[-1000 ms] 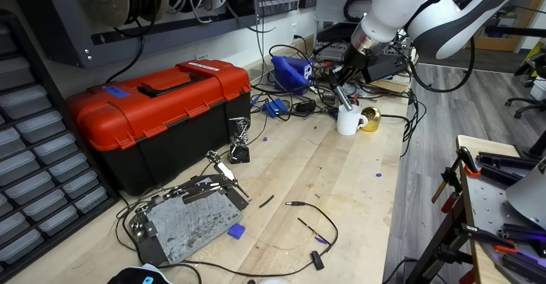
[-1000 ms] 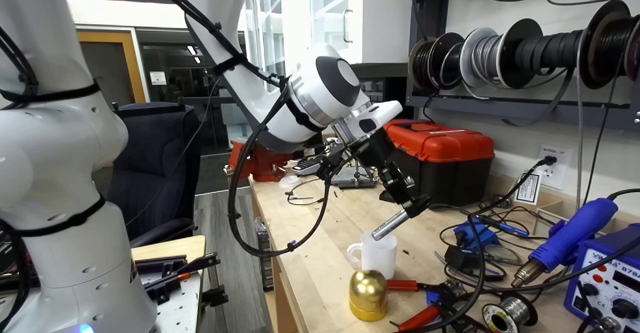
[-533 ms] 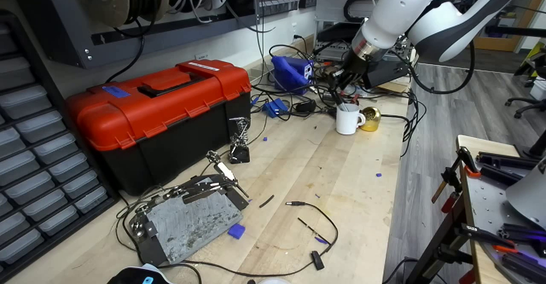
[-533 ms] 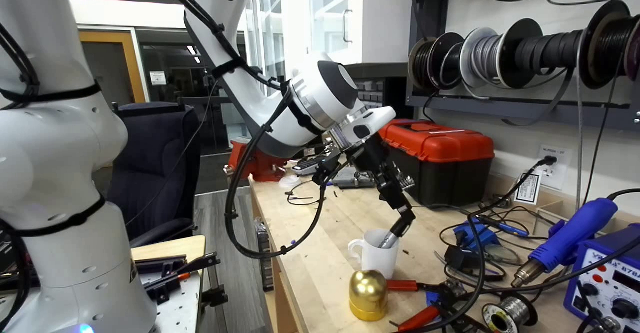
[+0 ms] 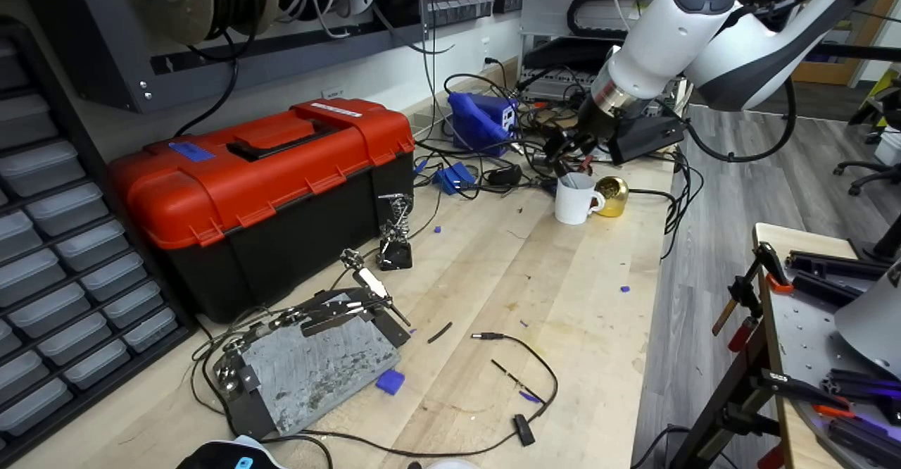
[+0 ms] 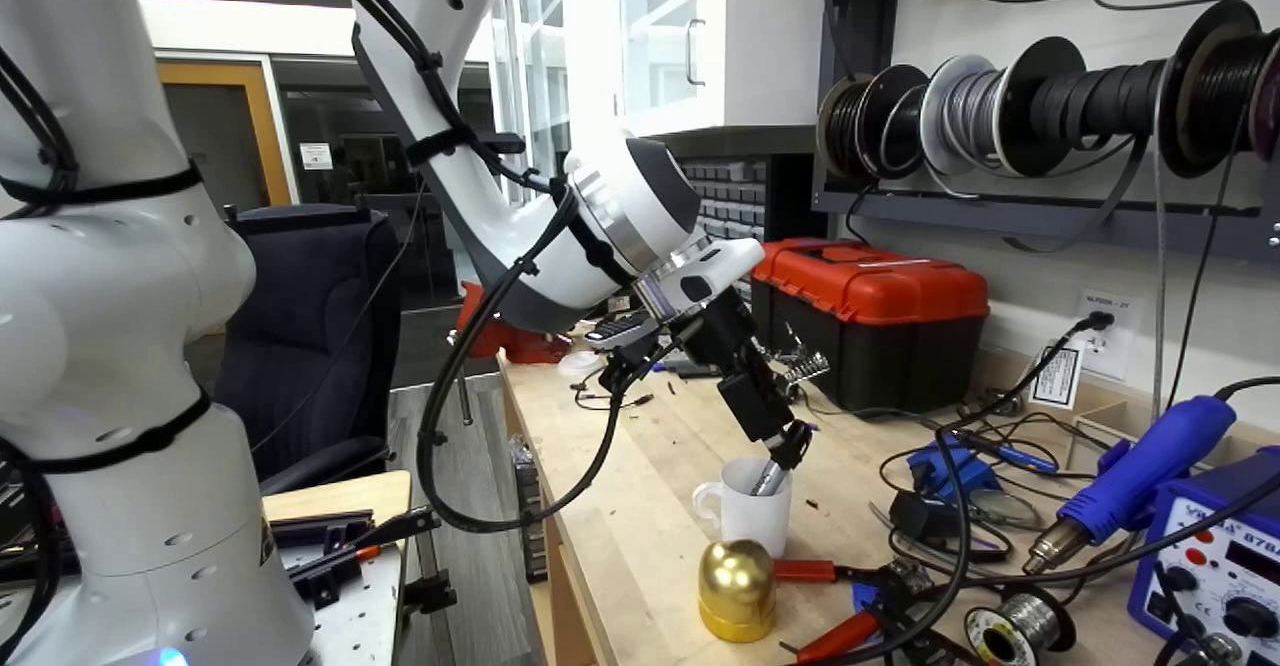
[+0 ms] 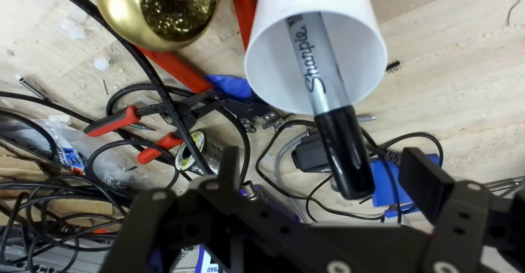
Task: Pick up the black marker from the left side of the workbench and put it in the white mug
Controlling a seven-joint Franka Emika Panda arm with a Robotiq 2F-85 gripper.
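Cables (image 7: 141, 58), gold pot (image 6: 737, 591) nr mug (image 6: 755, 524)

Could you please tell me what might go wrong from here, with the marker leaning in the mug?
In the wrist view, the open fingers flank the black marker, whose end sticks out of the white mug, so backing away sideways could catch it and tip the mug. The gold container sits close beside the mug, so a nudge might drive the two together.
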